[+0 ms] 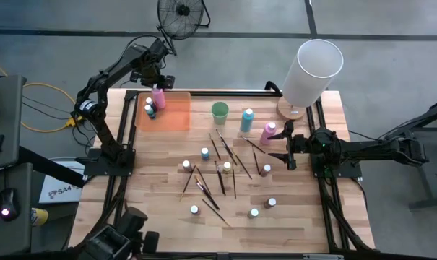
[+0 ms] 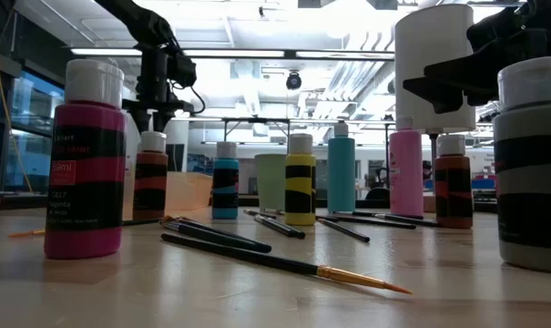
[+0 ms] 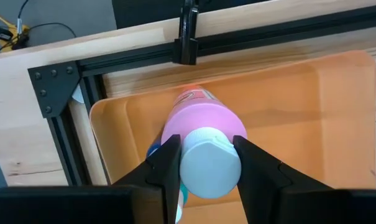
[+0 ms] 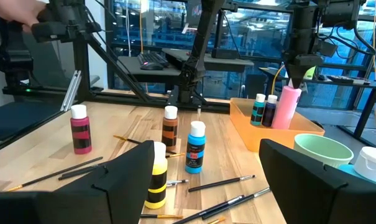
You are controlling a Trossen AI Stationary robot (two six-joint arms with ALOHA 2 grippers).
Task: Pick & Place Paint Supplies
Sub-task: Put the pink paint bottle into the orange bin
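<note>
pink bottle (image 3: 203, 121) is sitting pinched by its white cap between the left jaws (image 3: 207, 163), tilted over the orange tray (image 3: 287, 106) beside two small bottles (image 1: 150, 110). i'd judge the placing goes well if it is being stood upright on bare tray floor before the grip is loosened. right jaws (image 1: 284, 147) are waiting spread above the surface (image 1: 297, 217).
</note>
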